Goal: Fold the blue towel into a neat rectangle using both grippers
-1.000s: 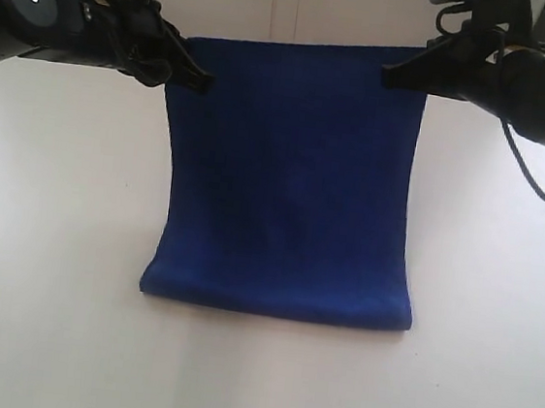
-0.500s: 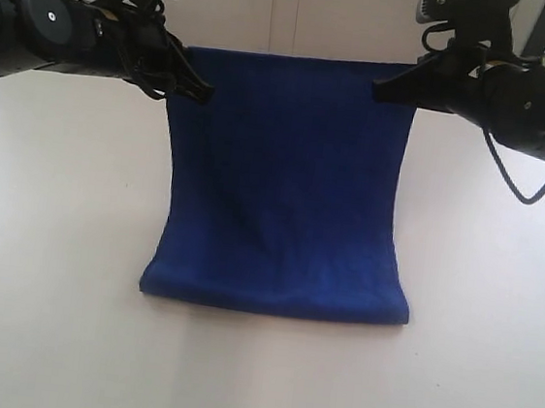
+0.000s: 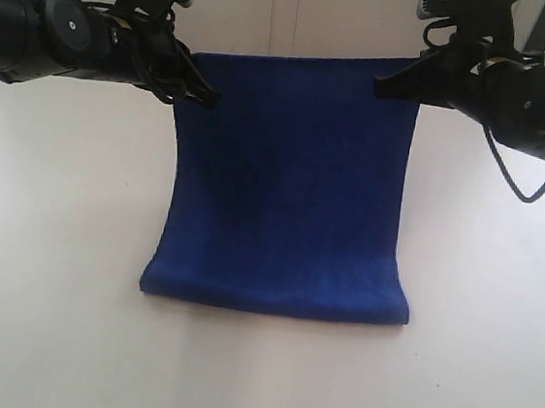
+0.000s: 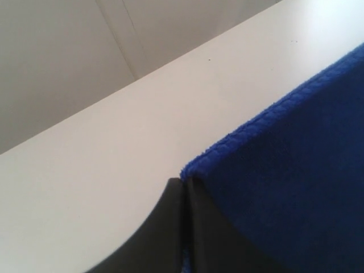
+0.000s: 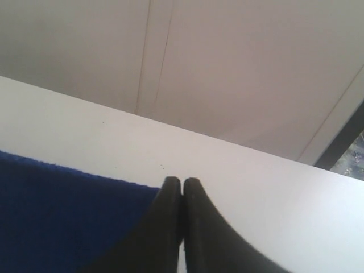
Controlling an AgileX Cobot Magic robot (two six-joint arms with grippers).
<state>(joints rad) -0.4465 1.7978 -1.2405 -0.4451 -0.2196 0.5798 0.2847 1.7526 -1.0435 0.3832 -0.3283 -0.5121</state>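
The blue towel (image 3: 289,186) hangs from its two upper corners, while its lower part rests on the white table (image 3: 39,287) in a rolled fold near the front. My left gripper (image 3: 206,97) is shut on the towel's upper left corner. My right gripper (image 3: 381,82) is shut on the upper right corner. In the left wrist view the blue towel (image 4: 296,170) shows its stitched edge right at my left gripper (image 4: 183,183). In the right wrist view the blue towel (image 5: 62,216) lies beside my right gripper (image 5: 182,182). No white label shows.
A pale wall with vertical panel seams (image 3: 285,10) stands behind the table. A black cable (image 3: 524,177) loops below the right arm. A dark frame (image 5: 341,142) shows at the far right in the right wrist view.
The left gripper has moved right and a little down with its corner, narrowing the towel's top edge. The right gripper has shifted slightly left. The fold on the table has stayed put.
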